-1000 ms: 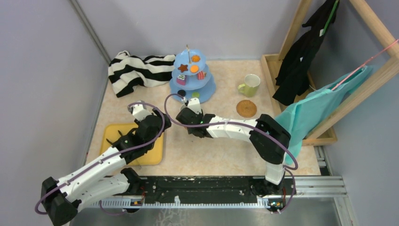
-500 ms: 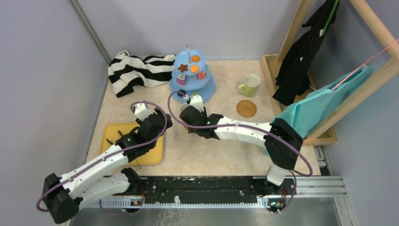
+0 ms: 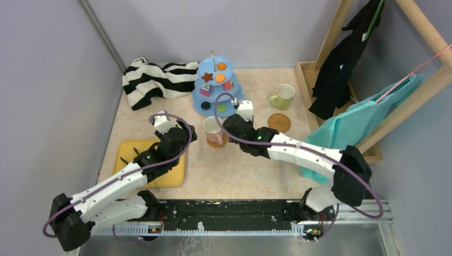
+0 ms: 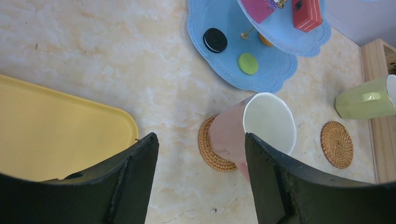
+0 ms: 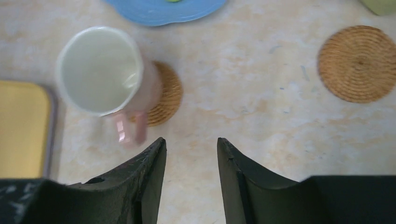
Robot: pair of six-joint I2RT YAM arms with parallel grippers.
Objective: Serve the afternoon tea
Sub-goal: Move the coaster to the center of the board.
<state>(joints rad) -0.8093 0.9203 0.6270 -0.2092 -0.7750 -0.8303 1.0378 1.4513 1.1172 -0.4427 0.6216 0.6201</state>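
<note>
Pink cup, white inside, seemingly empty, stands on cork coaster.

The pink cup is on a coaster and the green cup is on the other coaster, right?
Not quite. The pink cup is on a coaster, but the green cup sits beside the other coaster, not on it; that coaster is bare. The top external view shows it.

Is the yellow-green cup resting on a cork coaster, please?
No, the yellow-green cup sits apart from the empty cork coaster nearest it.
</note>
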